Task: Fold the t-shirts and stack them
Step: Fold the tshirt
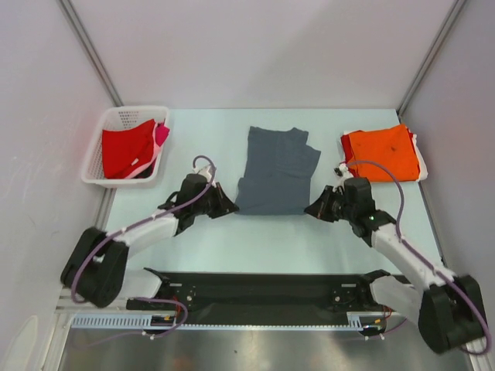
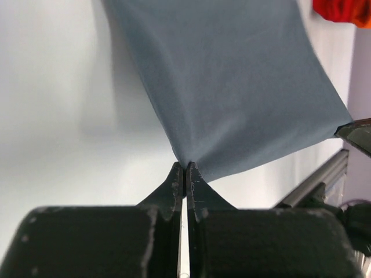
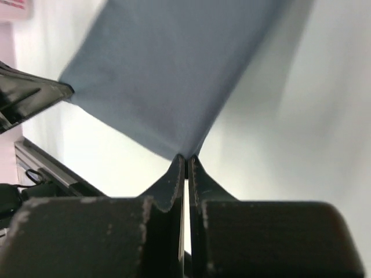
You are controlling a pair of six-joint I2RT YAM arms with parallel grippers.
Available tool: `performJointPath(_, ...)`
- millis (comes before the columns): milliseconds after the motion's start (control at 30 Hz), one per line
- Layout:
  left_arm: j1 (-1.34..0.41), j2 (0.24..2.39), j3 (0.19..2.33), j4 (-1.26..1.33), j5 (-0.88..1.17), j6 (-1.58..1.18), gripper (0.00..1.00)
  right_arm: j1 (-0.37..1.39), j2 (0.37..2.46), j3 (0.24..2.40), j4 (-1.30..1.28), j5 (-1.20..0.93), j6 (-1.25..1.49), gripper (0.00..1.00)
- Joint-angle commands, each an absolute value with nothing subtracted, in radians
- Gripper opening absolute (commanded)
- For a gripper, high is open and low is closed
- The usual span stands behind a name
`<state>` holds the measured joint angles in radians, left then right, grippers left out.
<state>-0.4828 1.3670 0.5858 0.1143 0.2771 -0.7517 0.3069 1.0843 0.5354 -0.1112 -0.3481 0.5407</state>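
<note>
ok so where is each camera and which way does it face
Top external: above and behind the arm bases, looking down on the table, both arms, the grey t-shirt and orange t-shirt.
Left wrist: on the left arm, looking along its shut left tool at the grey t-shirt's pinched corner.
Right wrist: likewise, right tool on the other near corner.
Shared: both wrist views show the grey t-shirt.

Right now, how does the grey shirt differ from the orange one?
Colour: the grey shirt is slate; the orange shirt is bright orange.
Hold: the left fingers and right fingers pinch the grey shirt's near corners; nothing touches the orange shirt.
Size: the grey shirt covers more table than the orange shirt's compact fold.
Both lie outside the basket.
</note>
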Motion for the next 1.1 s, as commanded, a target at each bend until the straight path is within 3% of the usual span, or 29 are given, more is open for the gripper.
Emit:
performJointPath(0,-0.489,1.224,0.549,-0.026,0.314,-0.709,0.00,0.318,0.927,0.541,-0.290,-0.333,0.525,0.00)
performJointPath(133,-0.489,1.126,0.554,-0.080,0.362,-0.730,0.00,0.321,0.795,0.590,-0.423,-0.327,0.526,0.00)
performJointPath(333,-0.486,1.163,0.653,-0.103,0.408,-0.730,0.00,0.316,0.825,0.676,-0.454,-0.301,0.519,0.00)
performJointPath(667,-0.423,1.403,0.934,-0.120,0.457,-0.709,0.00,0.230,1.081,0.857,-0.385,-0.313,0.523,0.00)
performJointPath(1067,-0.341,1.782,1.366,-0.160,0.463,-0.722,0.00,0.124,1.503,1.232,-0.348,-0.298,0.531,0.00)
